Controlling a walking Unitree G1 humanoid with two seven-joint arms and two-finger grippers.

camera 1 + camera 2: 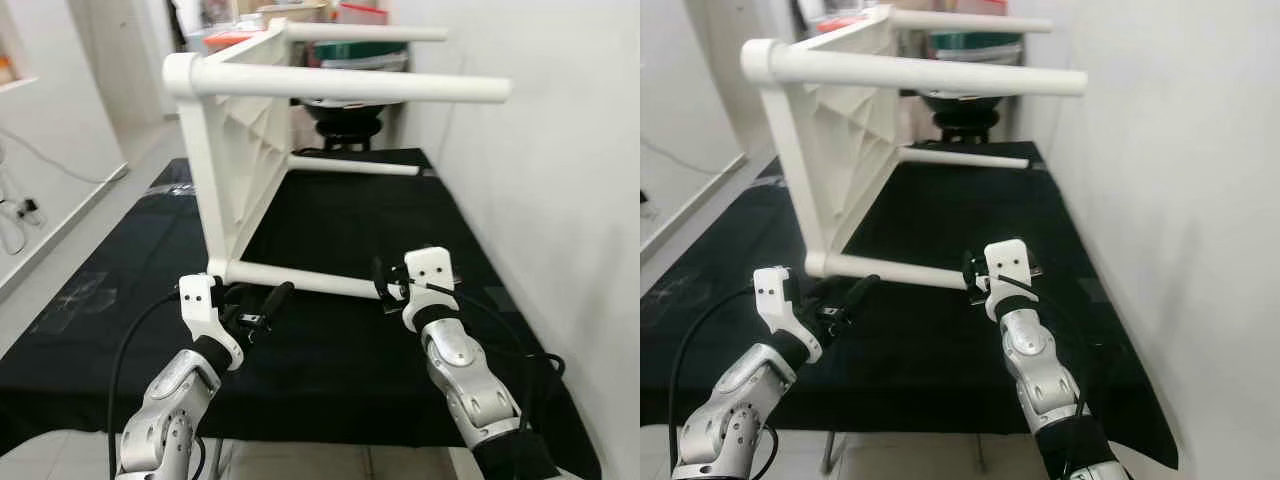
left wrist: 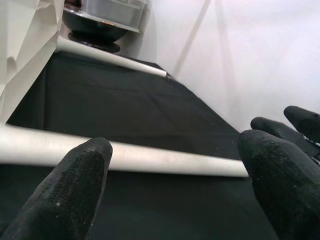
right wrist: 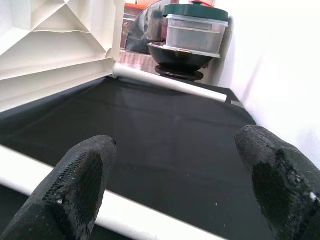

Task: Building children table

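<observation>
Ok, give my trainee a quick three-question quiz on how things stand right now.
1. True or false: the white table lies on its side on the black cloth.
2. How many legs are fitted?
3. Which gripper is at the free end of the nearest leg: A left gripper, B right gripper?

Key: 1 true. 2 four. 3 B; both grippers are open.

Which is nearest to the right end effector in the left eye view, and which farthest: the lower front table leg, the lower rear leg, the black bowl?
1. Lower front table leg, beside the right end effector.
2. Lower rear leg, farther back on the cloth.
3. Black bowl, beyond the cloth's far edge.
</observation>
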